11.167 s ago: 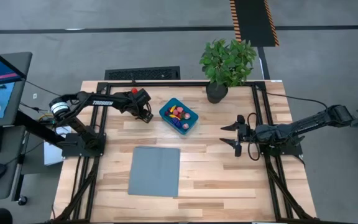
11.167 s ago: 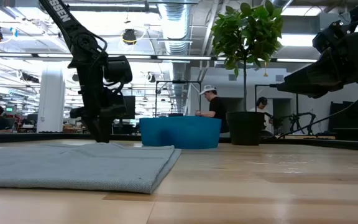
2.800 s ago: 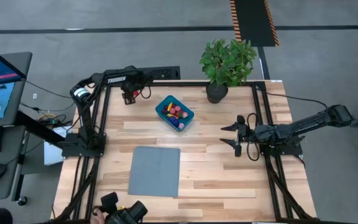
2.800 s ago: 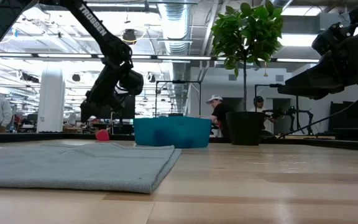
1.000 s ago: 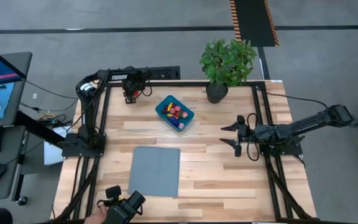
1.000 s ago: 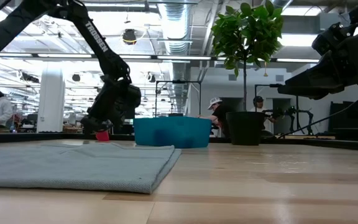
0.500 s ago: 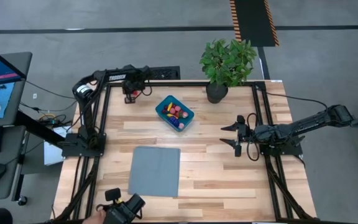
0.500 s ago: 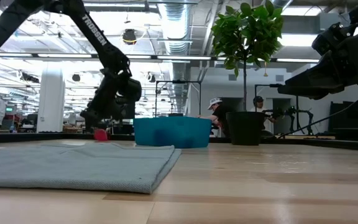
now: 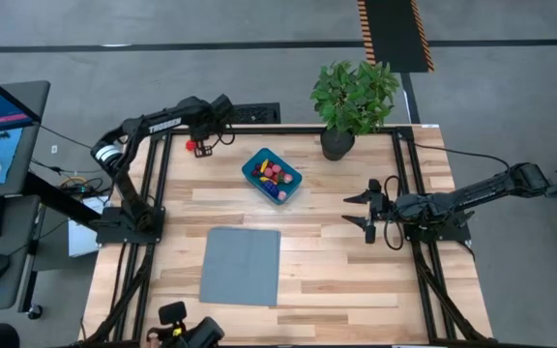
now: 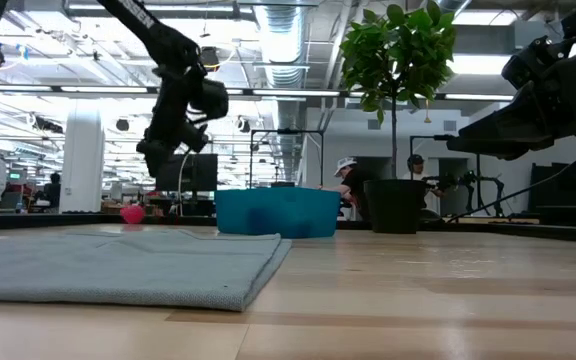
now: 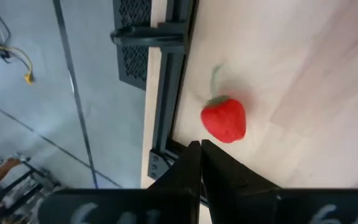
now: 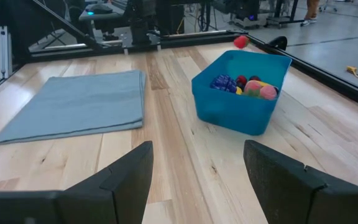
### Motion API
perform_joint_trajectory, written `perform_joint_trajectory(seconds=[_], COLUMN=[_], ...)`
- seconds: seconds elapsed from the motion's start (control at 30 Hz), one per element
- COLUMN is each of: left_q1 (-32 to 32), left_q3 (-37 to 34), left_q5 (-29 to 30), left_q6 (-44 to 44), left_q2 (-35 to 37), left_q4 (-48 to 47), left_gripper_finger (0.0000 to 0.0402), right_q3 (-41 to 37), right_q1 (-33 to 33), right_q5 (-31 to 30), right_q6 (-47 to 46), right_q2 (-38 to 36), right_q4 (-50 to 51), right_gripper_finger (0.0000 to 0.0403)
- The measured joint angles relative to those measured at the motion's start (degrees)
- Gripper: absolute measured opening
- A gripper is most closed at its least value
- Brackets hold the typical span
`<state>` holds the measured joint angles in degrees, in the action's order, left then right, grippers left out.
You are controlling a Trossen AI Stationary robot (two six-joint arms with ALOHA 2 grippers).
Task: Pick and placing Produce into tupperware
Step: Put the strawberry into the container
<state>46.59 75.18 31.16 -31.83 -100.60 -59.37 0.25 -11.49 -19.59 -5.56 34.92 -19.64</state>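
Change: left hand (image 9: 197, 135) has been raised off the surface (image 9: 337, 261), closed and empty.
Right hand (image 9: 364, 210): parked open at the right side.
Tupperware (image 9: 273, 177): mid-surface, produce (image 9: 276, 174) inside.
Strawberry (image 9: 190, 147): left lying at the far-left edge.

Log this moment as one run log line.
left gripper: shut, empty, raised | strawberry: on table, far left corner | container: holds produce | right gripper: open, waiting
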Motion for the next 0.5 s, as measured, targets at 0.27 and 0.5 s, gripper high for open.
perform_joint_trajectory(seconds=[0.27, 0.5], left_q1=[-0.4, 2.8], left_q3=[0.0, -2.3], left_q5=[-2.4, -9.6], left_q6=[3.4, 6.3], left_q2=[1.2, 1.0], left_q4=[0.2, 4.1], left_gripper_finger=[0.0, 0.0051], right_q3=[0.0, 0.0], right_q1=[0.0, 0.0], right_q5=[0.0, 0.0], right_q6=[0.0, 0.0], right_q2=[0.0, 0.0], right_q4=[0.0, 0.0], right_gripper_finger=[0.0274, 0.0274])
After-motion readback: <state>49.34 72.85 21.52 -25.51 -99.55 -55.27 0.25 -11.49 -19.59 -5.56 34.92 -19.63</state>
